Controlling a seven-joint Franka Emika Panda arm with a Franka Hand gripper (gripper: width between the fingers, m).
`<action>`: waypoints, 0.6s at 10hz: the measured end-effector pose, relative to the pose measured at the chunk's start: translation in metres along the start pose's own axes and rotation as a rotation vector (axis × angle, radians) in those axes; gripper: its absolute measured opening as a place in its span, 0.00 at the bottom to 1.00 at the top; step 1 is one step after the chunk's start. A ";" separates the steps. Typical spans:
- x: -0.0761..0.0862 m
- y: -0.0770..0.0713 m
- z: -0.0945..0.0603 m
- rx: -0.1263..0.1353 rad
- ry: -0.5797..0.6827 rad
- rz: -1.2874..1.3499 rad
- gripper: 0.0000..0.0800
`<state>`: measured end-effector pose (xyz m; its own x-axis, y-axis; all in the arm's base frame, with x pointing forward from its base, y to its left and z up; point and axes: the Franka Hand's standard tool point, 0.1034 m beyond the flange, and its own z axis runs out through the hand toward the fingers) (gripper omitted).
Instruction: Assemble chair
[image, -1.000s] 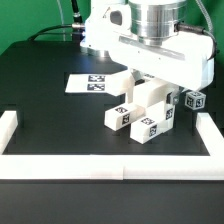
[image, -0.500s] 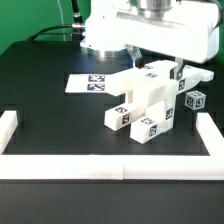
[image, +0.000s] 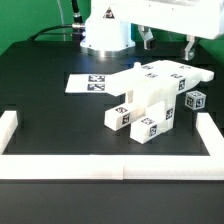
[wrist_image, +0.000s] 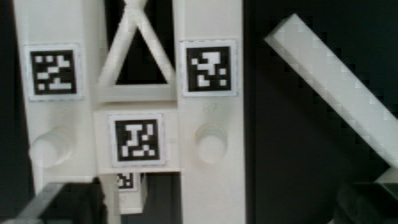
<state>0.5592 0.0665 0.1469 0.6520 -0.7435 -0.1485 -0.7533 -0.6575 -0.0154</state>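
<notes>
Exterior view, left to right: the low white border wall (image: 8, 125) runs along the edge of the black table (image: 50, 120). The marker board (image: 95, 83) lies flat at centre-left, with the robot base (image: 105, 35) behind it. The chair (image: 150, 100) sits just right of centre, well apart from the front wall and partly built: blocky tagged pieces on the table, a flat tagged slab across the top, one corner of it reaching toward the marker board. The gripper (image: 170, 42) hangs above that slab, jaws spread wide with nothing between them, fingers (image: 190, 46) clear of the chair. One loose tagged block (image: 197, 100) rests on the table just beside the chair at far right, near the right-hand wall. Wrist view: the chair (wrist_image: 205, 110) fills the left and middle of the frame. It shows two long white slats with a tag each, a crosspiece with a third tag, and the angled border wall beside them.
</notes>
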 end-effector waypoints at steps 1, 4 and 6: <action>0.000 0.000 0.000 -0.001 0.000 0.000 0.81; -0.031 0.010 0.011 0.005 0.005 0.000 0.81; -0.067 0.009 0.023 0.007 0.010 -0.040 0.81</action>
<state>0.5071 0.1134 0.1336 0.6823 -0.7179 -0.1380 -0.7272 -0.6858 -0.0280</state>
